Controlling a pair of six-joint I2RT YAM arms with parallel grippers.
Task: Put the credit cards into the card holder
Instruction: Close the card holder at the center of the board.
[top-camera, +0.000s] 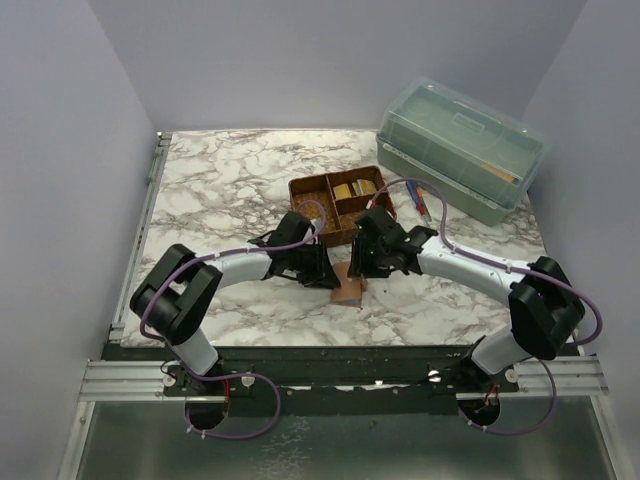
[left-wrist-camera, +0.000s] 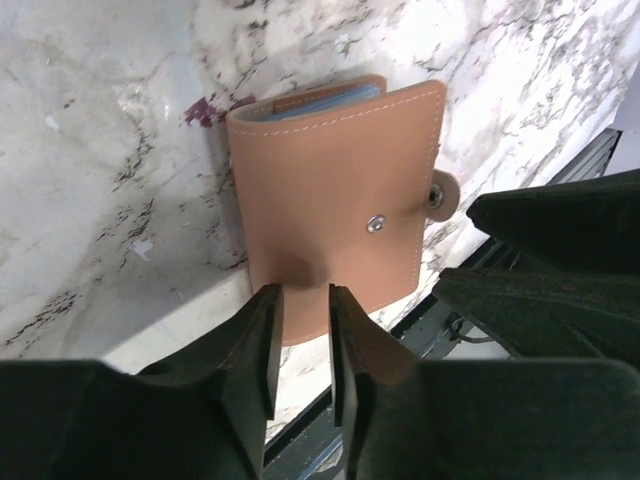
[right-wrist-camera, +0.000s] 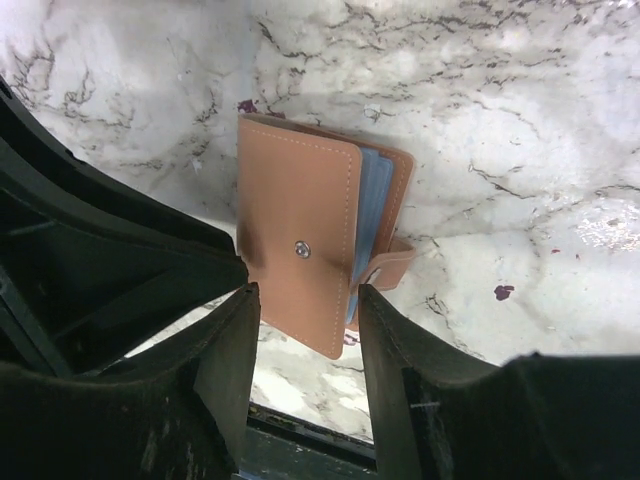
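The tan card holder (top-camera: 348, 285) lies folded shut on the marble near the front edge, its snap tab undone. In the left wrist view the holder (left-wrist-camera: 340, 190) shows bluish pockets at its far edge; in the right wrist view (right-wrist-camera: 300, 230) the pockets show at its right side. My left gripper (top-camera: 325, 270) hovers at the holder's left, jaws a narrow gap apart and empty (left-wrist-camera: 303, 295). My right gripper (top-camera: 372, 262) hovers at its right, jaws part open and empty (right-wrist-camera: 305, 300). Yellowish credit cards (top-camera: 354, 187) stand in the woven tray.
The brown woven divided tray (top-camera: 300, 186) sits just behind both grippers. A big translucent green box (top-camera: 460, 145) stands at the back right, with red and blue pens (top-camera: 421, 203) in front of it. The table's front edge is just below the holder.
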